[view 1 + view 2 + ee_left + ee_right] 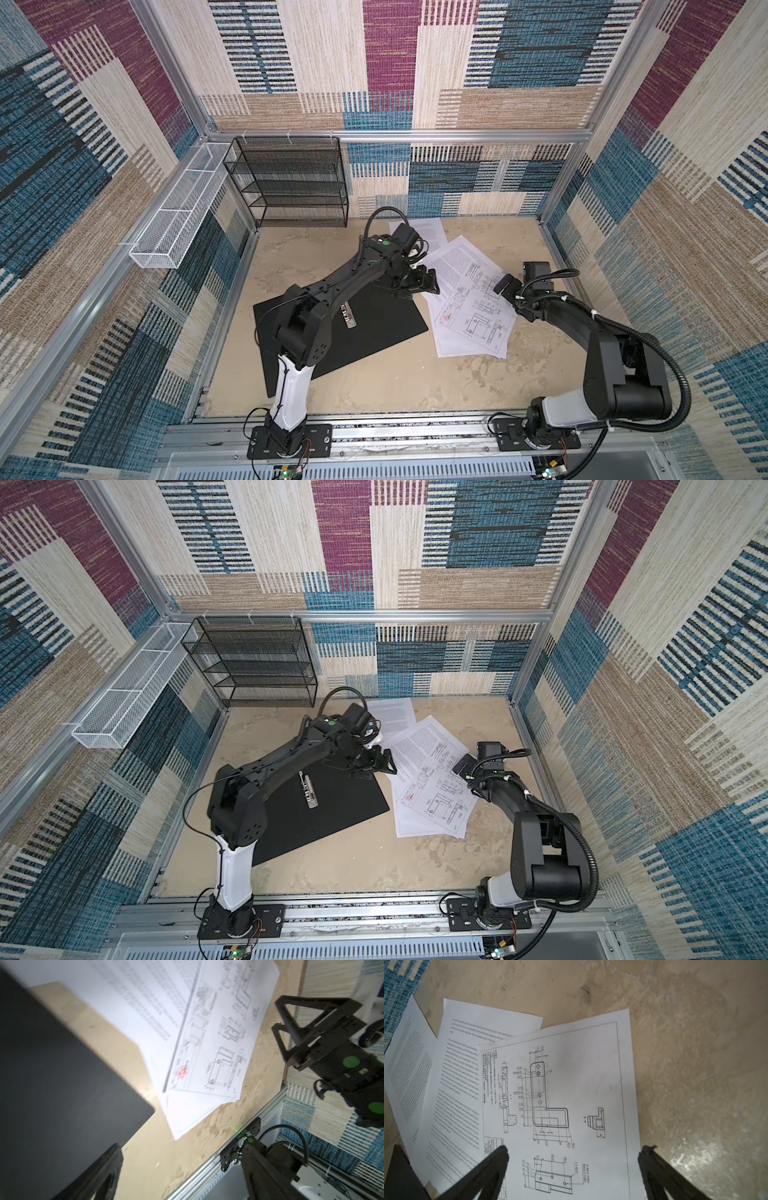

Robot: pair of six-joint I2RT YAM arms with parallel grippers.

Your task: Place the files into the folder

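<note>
The folder point(374, 332) is lying open, black side up, left of centre on the table point(395, 386). Its long axis is slanting from near left to far right, with one metal clip point(348, 316) on it and no paper inside.

The files point(473, 316) are fanning out just to its right. Whether the pile is touching the folder's far right corner cannot be told, since an arm is covering that spot. Counting: at least four sheets are showing (two of text toward the far side, a drawing on top, a plainer one peeking out at the near end), and more could be hiding underneath.

The right gripper point(575, 1153) is hovering low over the drawing point(571, 1095) with its fingers spread wide and gripping nothing. One finger is over the print and the other is at the sheet's edge. That sheet's long axis is running near to far, tilted a little.

The left gripper point(422, 284) is hanging over the folder's far right corner, where the text sheets begin, its fingers apart and empty too.

So the right arm is looking the nearer one for the drawing, and every sheet is needing to travel left to reach the folder.
</note>
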